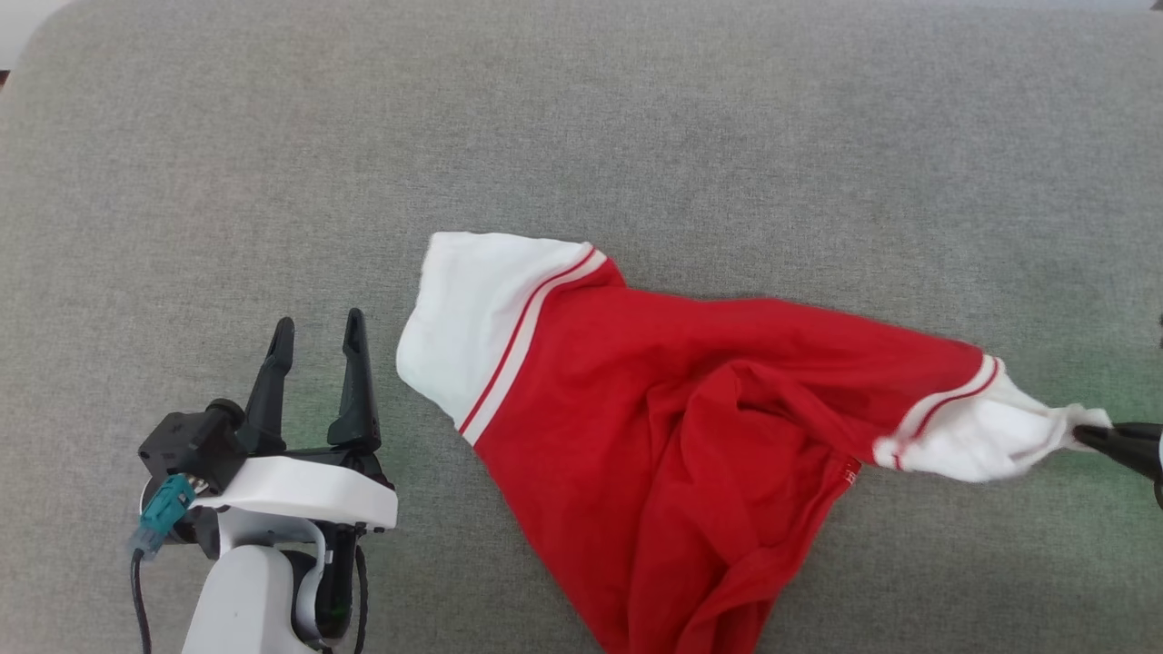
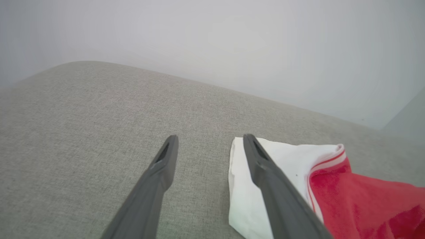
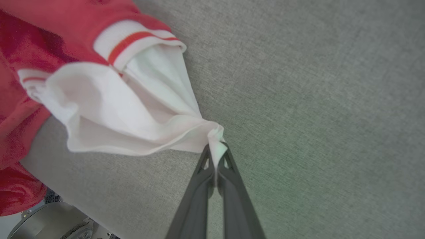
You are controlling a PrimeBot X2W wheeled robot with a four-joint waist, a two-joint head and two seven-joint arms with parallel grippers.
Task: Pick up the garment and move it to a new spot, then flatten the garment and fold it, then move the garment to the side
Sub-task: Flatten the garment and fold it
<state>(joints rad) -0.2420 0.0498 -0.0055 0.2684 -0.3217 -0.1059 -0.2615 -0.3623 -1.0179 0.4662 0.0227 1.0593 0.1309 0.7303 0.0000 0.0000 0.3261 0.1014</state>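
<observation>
The garment (image 1: pixel 672 400), red with white sleeves and red-striped trim, lies crumpled across the grey cushion, its lower part running off the bottom of the head view. My right gripper (image 1: pixel 1086 434) at the far right edge is shut on the cuff of the right white sleeve (image 1: pixel 981 436), drawing it out taut. The right wrist view shows that cuff (image 3: pixel 217 139) pinched between the closed fingers (image 3: pixel 202 179). My left gripper (image 1: pixel 318 341) stands open, empty, just left of the other white sleeve (image 1: pixel 472 309). In the left wrist view its right finger (image 2: pixel 265 172) overlaps that sleeve (image 2: pixel 289 156).
The grey fabric cushion (image 1: pixel 581 136) spreads wide behind and beside the garment. A pale wall (image 2: pixel 232 43) rises past its far edge. Part of the robot's base (image 3: pixel 56 222) shows below the cushion's near edge.
</observation>
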